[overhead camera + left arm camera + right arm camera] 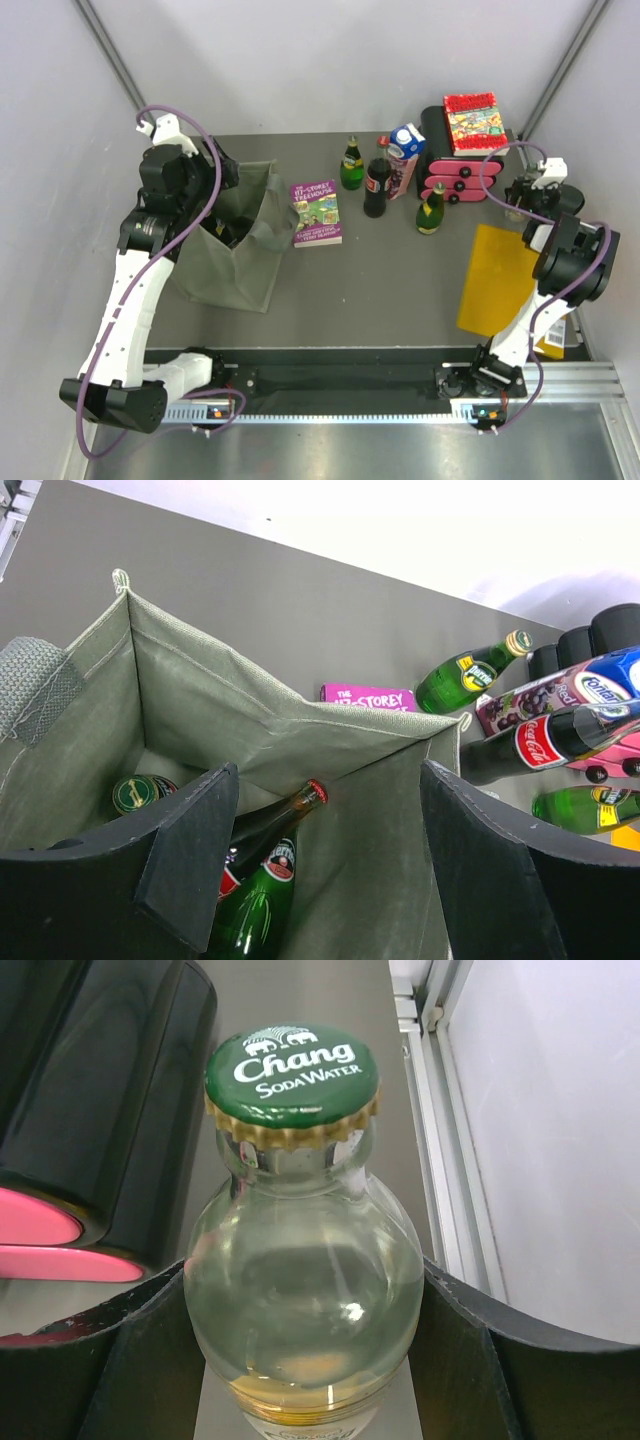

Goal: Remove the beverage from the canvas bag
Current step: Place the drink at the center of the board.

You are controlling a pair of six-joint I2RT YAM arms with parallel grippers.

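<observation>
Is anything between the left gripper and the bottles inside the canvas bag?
Nothing visible. The left gripper hangs open over the gaping mouth of the canvas bag; the red-capped bottle and green bottle lie exposed below.

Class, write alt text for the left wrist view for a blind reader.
The open left gripper hangs above the open canvas bag, which holds a green bottle, a red-capped bottle and a green-capped bottle. A purple book and more drinks sit beyond.
</observation>
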